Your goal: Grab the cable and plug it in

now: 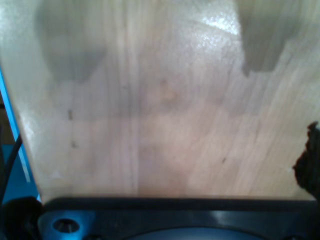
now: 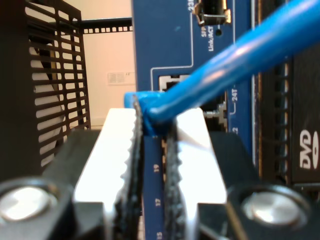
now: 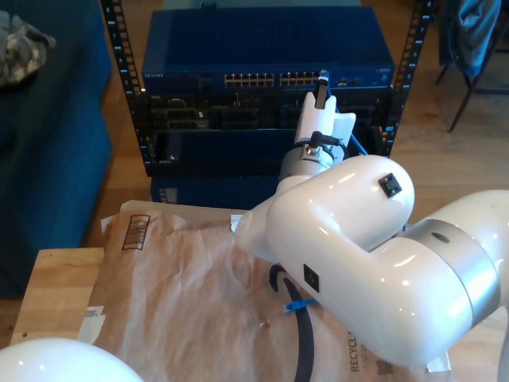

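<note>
Blue cable (image 2: 235,60), near its plug, sits clamped in my second claw (image 2: 154,150) right before the blue switch (image 3: 270,56); my first claw is open and empty.

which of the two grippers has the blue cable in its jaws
My second gripper: its toothed jaws are pinched on the cable right in front of the blue switch panel. My first gripper's camera looks at bare wooden tabletop.
</note>
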Controlling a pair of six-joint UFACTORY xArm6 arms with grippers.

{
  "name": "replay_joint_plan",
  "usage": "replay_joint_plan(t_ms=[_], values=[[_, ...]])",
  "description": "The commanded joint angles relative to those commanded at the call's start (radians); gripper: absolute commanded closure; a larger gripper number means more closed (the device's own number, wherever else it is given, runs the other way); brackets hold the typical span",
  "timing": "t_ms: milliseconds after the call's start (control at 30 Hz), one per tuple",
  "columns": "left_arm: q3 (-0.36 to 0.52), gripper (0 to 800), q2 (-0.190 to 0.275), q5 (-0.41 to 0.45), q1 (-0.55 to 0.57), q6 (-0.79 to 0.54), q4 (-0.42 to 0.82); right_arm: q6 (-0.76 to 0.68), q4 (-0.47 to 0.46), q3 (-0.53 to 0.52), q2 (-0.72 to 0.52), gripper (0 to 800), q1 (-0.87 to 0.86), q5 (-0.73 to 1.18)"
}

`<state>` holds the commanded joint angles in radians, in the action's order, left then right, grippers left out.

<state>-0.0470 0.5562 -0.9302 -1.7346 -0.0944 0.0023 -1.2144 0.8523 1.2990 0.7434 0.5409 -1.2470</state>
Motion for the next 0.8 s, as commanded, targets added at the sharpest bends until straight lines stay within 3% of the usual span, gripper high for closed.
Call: replay_joint_plan(t_ms=[800], values=[[0.0,0,0.0,0.0,0.0,0.0,0.0,0.002,0.0,0.005,0.009,799,-0.003,0.0]])
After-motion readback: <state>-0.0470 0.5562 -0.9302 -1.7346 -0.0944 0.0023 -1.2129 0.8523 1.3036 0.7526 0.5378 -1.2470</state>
